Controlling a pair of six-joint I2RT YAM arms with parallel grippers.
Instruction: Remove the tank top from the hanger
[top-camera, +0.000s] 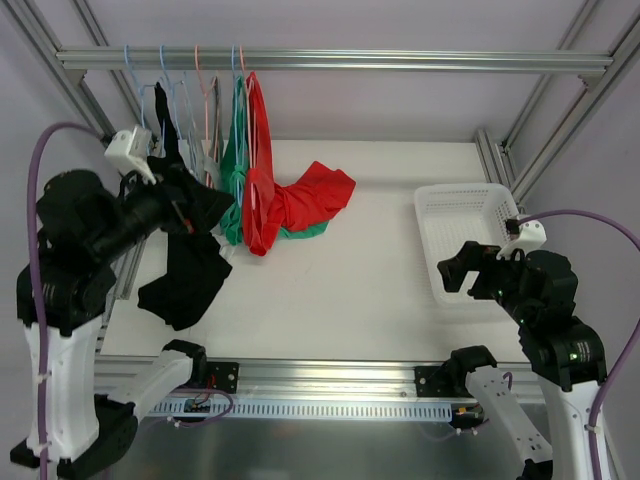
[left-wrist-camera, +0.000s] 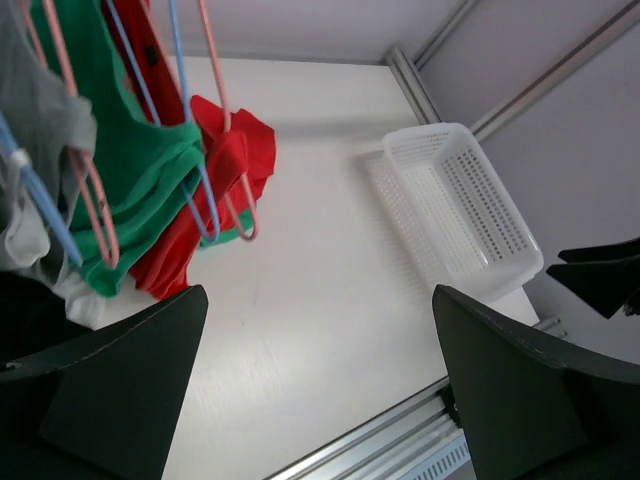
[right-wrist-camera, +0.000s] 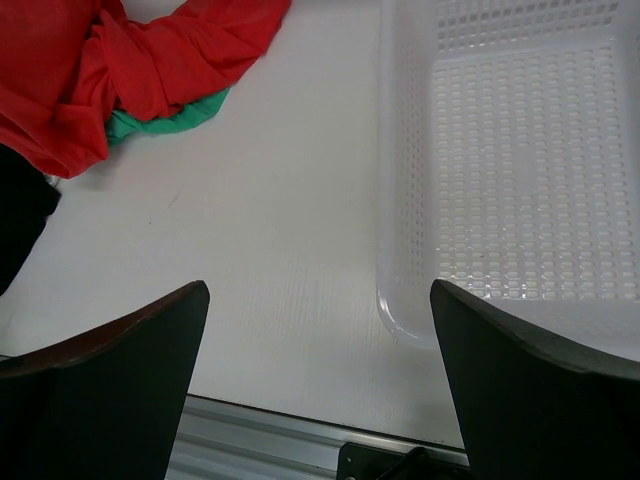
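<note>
Nearest in the overhead view, the left gripper (top-camera: 188, 205) sits high against a black tank top (top-camera: 185, 275), which hangs from a hanger (top-camera: 163, 70) on the rail (top-camera: 330, 60) and trails onto the white table (top-camera: 330, 280) beside a green tank top (top-camera: 234, 170) and a red tank top (top-camera: 300, 200); the right gripper (top-camera: 452, 270) hovers just beside a white basket (top-camera: 465, 200). In the left wrist view, that gripper's fingers (left-wrist-camera: 120, 380) are spread wide with nothing between them, and pink and blue hangers with green and red cloth show at upper left. In the right wrist view, the fingers (right-wrist-camera: 110, 380) are equally wide and empty above the table, with the basket's near corner to the right.
</note>
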